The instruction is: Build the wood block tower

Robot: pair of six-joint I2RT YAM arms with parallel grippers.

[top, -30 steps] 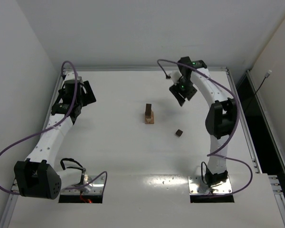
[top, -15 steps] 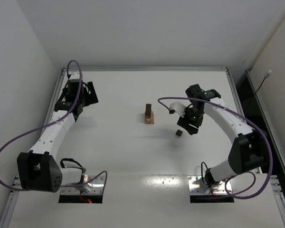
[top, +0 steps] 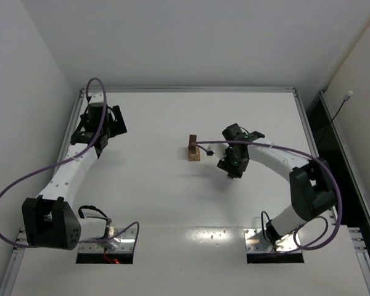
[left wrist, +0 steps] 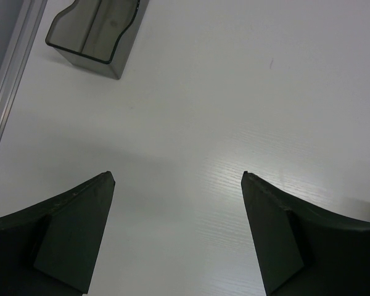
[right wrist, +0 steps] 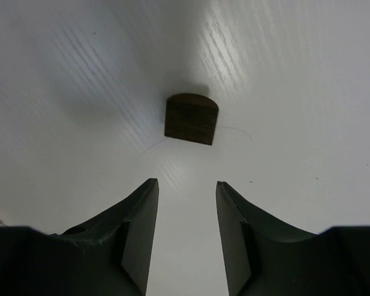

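Swung inward since earlier, the right claw (right wrist: 186,182) is being held spread for straddling the dark brown block (right wrist: 191,119), four o'clock of the wood block tower (top: 193,148).

From above we see the whole table (top: 154,185), wood block tower (top: 193,148) central — wrist views close over the same tabletop, well left and just right of it.
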